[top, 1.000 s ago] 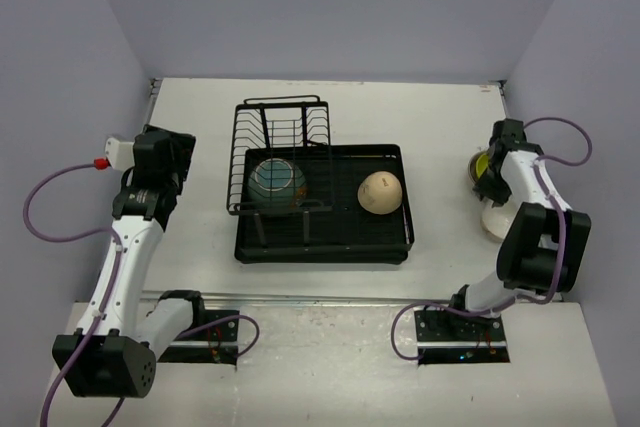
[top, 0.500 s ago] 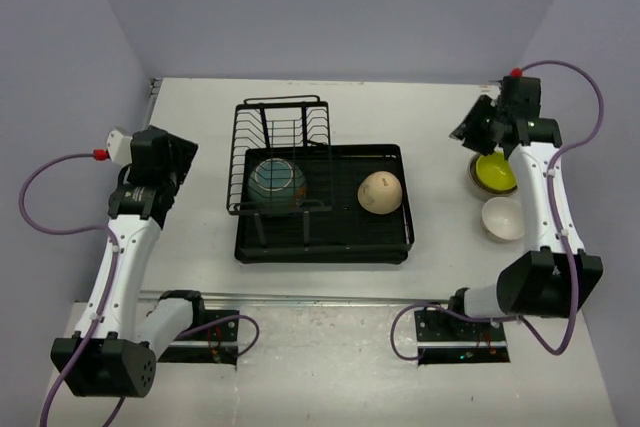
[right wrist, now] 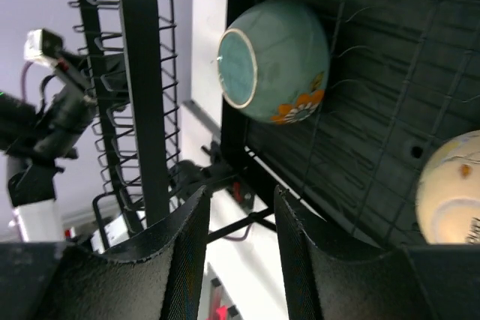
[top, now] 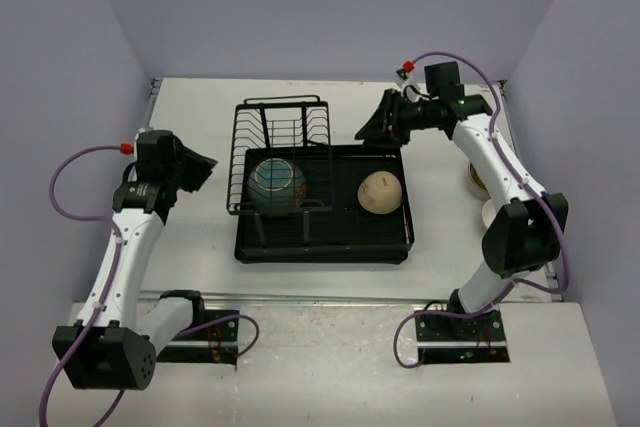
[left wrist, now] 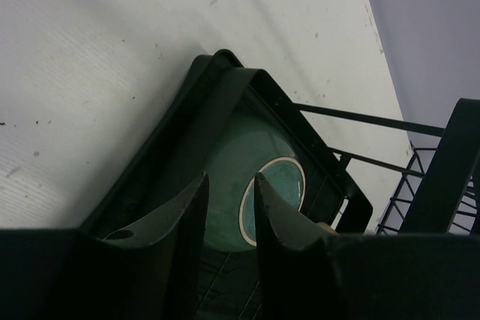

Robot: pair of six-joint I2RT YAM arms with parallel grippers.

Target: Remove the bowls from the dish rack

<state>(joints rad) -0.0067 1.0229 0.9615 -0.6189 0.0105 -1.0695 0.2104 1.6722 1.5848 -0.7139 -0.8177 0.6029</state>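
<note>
The dish rack [top: 320, 252] sits in the middle of the table [top: 200, 107]. It is a black tray with an upright wire holder [top: 285, 132] standing over its left half.

Two bowls are in the tray:
- **Teal bowl** [top: 275, 179]: it rests upside down in the left part, at the foot of the wire holder. The right wrist view shows its pale foot ring and an orange flower on its side [right wrist: 274, 61].
- **Beige bowl** [top: 380, 192]: it rests upside down in the right part, apart from the teal one.

At the right edge of the table, mostly hidden behind the right arm, a dark-rimmed bowl [top: 474, 177] shows as a sliver. A white bowl [top: 487, 215] shows nearer the arm bases.

The left tool [top: 200, 169] hangs just outside the left side of the rack and points at the teal bowl [left wrist: 251, 159]. Its fingers [left wrist: 187, 215] stand a narrow gap apart and hold nothing.

The right tool [top: 375, 127] hovers over the back right corner of the tray. Its fingers [right wrist: 187, 252] are partly spread, with nothing between them. It touches neither bowl.
</note>
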